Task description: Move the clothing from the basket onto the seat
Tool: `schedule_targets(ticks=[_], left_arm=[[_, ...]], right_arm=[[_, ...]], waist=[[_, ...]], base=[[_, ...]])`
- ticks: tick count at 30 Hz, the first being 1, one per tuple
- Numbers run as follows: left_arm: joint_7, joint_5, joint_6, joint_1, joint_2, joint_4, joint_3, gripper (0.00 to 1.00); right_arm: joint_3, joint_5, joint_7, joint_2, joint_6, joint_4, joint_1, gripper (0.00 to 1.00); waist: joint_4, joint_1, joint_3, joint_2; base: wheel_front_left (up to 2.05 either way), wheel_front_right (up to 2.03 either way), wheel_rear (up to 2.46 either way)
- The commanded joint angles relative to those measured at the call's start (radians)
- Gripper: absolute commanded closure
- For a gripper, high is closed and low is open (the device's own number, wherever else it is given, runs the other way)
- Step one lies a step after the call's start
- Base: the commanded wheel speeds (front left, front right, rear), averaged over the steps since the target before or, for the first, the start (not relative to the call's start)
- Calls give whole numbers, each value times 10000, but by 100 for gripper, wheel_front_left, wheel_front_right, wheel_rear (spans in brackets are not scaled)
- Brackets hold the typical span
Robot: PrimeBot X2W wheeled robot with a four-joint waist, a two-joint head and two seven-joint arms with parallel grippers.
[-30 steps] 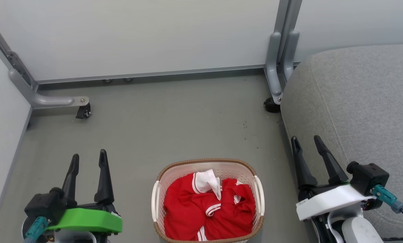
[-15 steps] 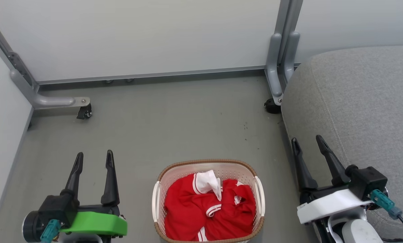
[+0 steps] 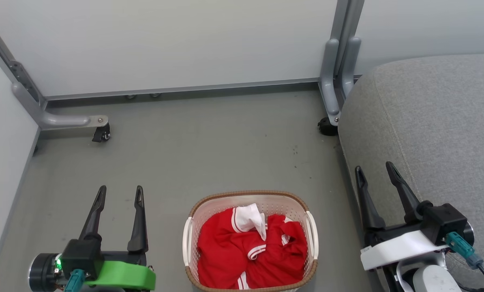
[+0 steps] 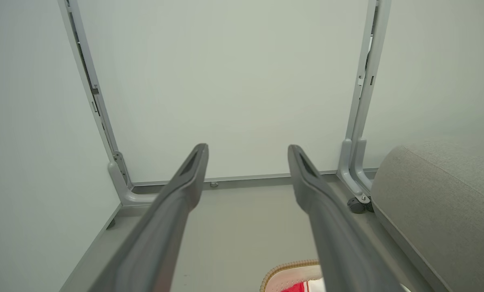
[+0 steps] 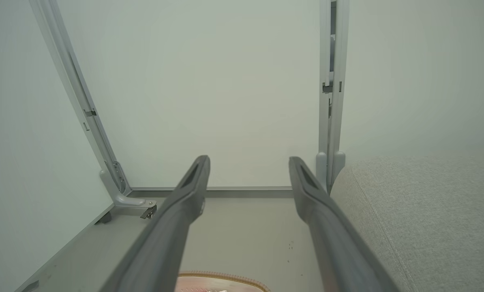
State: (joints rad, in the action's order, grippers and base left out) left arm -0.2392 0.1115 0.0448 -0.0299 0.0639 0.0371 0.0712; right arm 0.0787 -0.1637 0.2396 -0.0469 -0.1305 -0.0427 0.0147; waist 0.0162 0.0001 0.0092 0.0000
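Observation:
Bright red clothing with white collar and striped cuffs lies bunched in the cream basket, which stands on the floor at the bottom middle of the head view. The grey seat rises to the right of it. My left gripper hovers open left of the basket, its fingers empty. My right gripper stands open right of the basket, over the seat's edge, holding nothing. The left wrist view catches the basket rim and the seat; the right wrist view shows the basket rim and the seat.
Pale partition panels wall in the grey floor at the back and left. Grey metal feet with casters stand at the back left and beside the seat's corner.
Both grippers have stayed about where they were, the left one only shifting a little right. Basket, clothing and seat lie as before.

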Motion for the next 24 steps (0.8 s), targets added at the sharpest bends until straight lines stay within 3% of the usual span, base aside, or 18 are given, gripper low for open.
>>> schedule_targets(ticks=[1,12,24], left_arm=[[-92,-217,60,-94,65,22,18,0],[-293,-1072,76,-160,25,142,64,0],[-256,-1024,104,-159,-3,244,-5,0]], right_arm=[[3,213,92,-49,-3,74,-93,0],[71,931,275,-57,-4,188,-161,0],[28,862,265,-56,-4,157,-114,0]], waist=[[-4,-1,0,0],[-17,-1,33,0],[-70,-1,-1,0]], base=[[0,0,0],[0,0,0],[0,0,0]])
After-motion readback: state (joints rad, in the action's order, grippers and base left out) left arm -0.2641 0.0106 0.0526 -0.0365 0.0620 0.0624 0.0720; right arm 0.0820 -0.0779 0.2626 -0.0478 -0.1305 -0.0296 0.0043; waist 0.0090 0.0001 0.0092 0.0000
